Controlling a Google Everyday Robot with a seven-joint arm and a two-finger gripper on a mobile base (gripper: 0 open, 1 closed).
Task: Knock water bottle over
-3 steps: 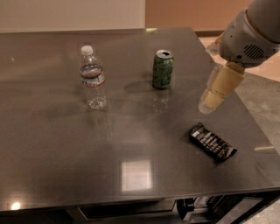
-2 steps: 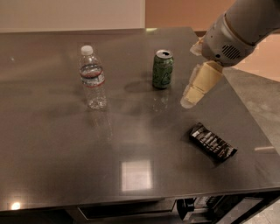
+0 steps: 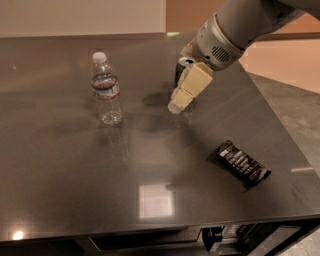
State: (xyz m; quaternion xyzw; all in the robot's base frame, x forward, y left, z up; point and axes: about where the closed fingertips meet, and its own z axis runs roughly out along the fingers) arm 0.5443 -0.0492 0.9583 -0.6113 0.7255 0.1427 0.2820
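**Gripper Position Relative to the Upright Water Bottle**

The water bottle [image 3: 106,90] stood upright on the table [image 3: 65,165]. Its white cap was on and its label sat round the upper body. The gripper [image 3: 176,104] hung to the right of the water bottle in the camera view, well apart from it. It was angled downward and toward the water bottle from the arm [image 3: 235,27]. The two were not in contact. The gripper was open, and it had hold of nothing visible.

A can [image 3: 185,62] stood further right of the water bottle, directly behind the gripper. It was mostly hidden, and only its top rim and a strip of its side showed. A dark snack packet [image 3: 243,163] lay flat on the table, right of the water bottle and nearer the camera.

The table was a dark grey, glossy slab. A pale square reflection [image 3: 156,200] lay on it, nearer the camera than the water bottle. Behind the water bottle, a light wall [image 3: 80,15] ran along the table's far edge. Grey floor [image 3: 295,105] showed far to the right of the water bottle, past the table's edge.
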